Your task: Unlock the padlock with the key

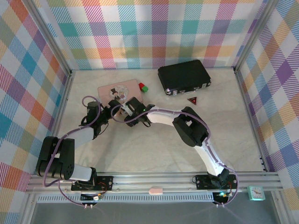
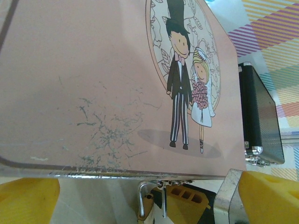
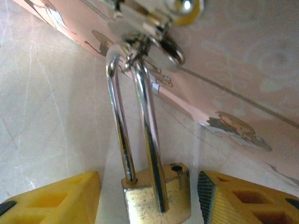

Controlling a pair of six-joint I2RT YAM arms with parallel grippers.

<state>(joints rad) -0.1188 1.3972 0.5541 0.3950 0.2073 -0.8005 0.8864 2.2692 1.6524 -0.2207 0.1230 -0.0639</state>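
Both end effectors gape; right end effector (image 3: 147, 184) straddles padlock (image 3: 156, 205), looks nearer than left end effector (image 2: 145, 189), shackle (image 3: 145, 126) running straight away to tin (image 3: 261, 70).

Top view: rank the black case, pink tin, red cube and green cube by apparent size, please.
1. black case
2. pink tin, partly covered, so its full extent is unsure
3. red cube and green cube: look alike, not ranked
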